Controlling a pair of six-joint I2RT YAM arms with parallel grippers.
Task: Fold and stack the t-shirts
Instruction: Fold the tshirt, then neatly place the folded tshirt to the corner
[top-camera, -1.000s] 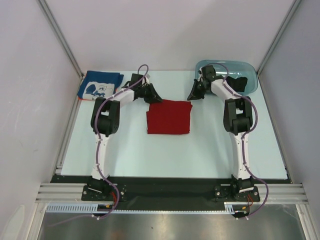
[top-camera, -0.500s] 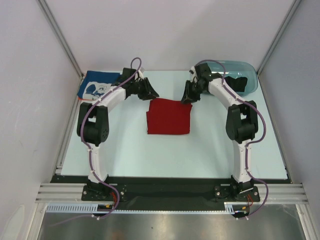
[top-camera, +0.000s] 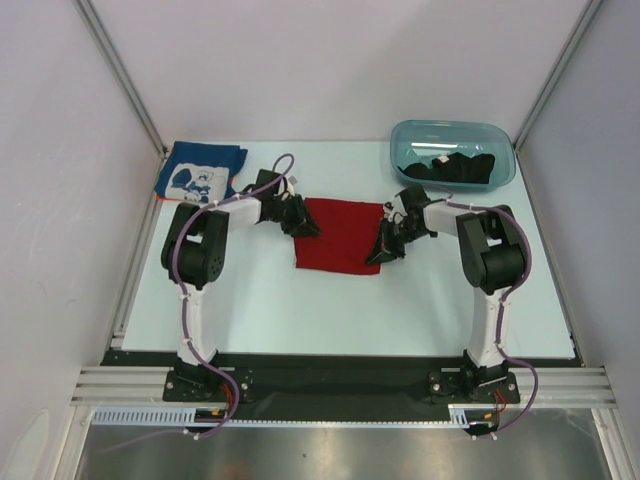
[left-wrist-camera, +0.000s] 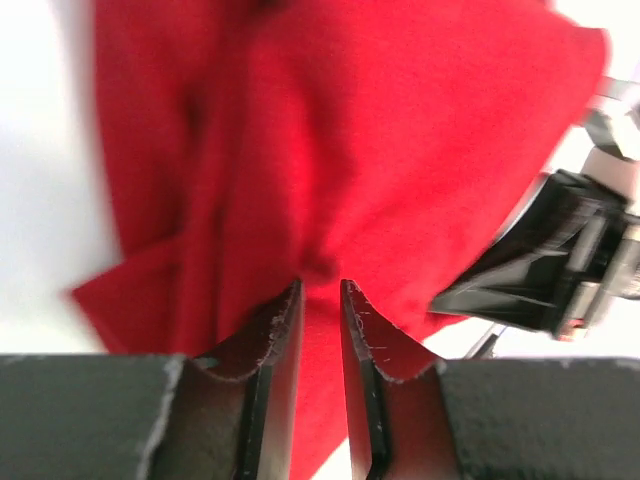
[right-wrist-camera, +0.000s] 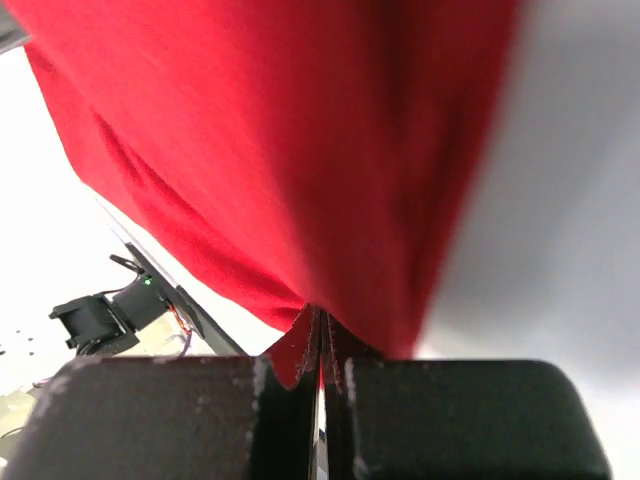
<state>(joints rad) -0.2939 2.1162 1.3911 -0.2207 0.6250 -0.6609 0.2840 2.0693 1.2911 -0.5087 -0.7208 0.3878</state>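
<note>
Both arms have swung in from the far edge of the counter (top-camera: 300, 310) and come down onto the plain bright red cloth t-shirt (top-camera: 340, 235). A second ago the right arm was up by the translucent teal plastic tub (top-camera: 450, 124) and the left arm was beside the blue cloth t-shirt with a white printed graphic (top-camera: 200, 172). Now the left hand (top-camera: 297, 220) sits on the red shirt's left edge, about midway, and the right hand (top-camera: 383, 250) on its right edge, nearer the front.

In the left wrist view the fingers stand only narrowly apart, and the red cloth gathers in creases to their tips, so this hand looks pinched on a fold. In the right wrist view the fingers are pressed together, with red cloth running out from between the tips: clamped on the edge.

The red shirt lies as a folded rectangle in the middle of the counter, slightly rumpled where it is gripped. The blue one lies folded at the far left corner. The black cloth t-shirt (top-camera: 455, 168) lies crumpled in the tub at the far right corner.

The right hand is probably about to let go, leaving the red shirt folded where it lies
</note>
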